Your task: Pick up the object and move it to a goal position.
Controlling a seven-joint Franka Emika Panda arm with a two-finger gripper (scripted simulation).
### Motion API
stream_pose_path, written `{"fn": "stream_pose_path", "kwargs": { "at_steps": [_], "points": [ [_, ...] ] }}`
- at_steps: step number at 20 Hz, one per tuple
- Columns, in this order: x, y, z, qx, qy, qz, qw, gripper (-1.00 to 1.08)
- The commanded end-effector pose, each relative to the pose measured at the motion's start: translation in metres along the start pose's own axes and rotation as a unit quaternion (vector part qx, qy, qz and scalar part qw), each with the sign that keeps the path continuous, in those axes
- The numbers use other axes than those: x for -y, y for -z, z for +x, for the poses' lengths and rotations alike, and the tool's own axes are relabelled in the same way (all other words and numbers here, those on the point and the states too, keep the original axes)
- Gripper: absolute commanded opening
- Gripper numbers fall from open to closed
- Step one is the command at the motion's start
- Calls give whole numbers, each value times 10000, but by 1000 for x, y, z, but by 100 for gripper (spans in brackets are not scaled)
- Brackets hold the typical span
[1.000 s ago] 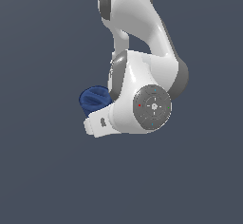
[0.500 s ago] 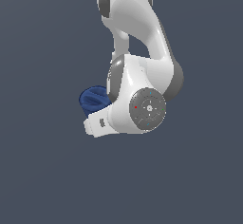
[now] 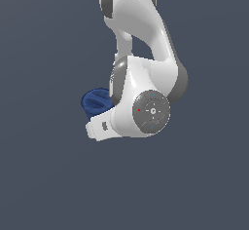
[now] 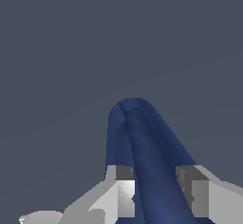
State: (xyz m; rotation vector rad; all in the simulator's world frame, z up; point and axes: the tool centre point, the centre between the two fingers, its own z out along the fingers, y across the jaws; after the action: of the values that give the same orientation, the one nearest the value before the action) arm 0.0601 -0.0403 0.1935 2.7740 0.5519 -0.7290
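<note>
In the exterior view, furthest toward the exterior view's left, a rounded piece of the dark blue lidded pitcher shows past the arm's white casing, with plain grey-blue background all around it. Only this curved lobe of it is visible there; the rest is hidden behind the robot. Just below it and touching the casing's outline, a small white block of the hand (image 3: 101, 128) juts out toward the exterior view's left. Next comes the bulky white wrist housing with its round grey end cap (image 3: 151, 112), which carries a small red dot, and above it the white arm (image 3: 141, 24) rises to the top edge of the frame, with a darker grey joint on the exterior view's right. From this side the fingers themselves cannot be seen. The wrist view gives the closer account: the gripper (image 4: 159, 190) has one pale finger (image 4: 124, 192) on one side of the pitcher's handle and the other finger (image 4: 195, 194) on the opposite side, both pressed against the blue handle, so the jaws are closed about as wide as the handle and are holding it. The pitcher stretches away from the fingers to a rounded far end, against a uniform grey-blue backdrop.
</note>
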Motion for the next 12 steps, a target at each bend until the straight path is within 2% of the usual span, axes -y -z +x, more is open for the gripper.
{"fn": "stream_pose_path", "kwargs": {
  "at_steps": [1, 6, 12],
  "points": [
    [0, 0, 0, 2, -1, 1, 10000, -100],
    [-1, 4, 1, -70, -99, 35, 9999, -100],
    [-5, 19, 3, -342, -474, 175, 9981, -100]
  ]
}}
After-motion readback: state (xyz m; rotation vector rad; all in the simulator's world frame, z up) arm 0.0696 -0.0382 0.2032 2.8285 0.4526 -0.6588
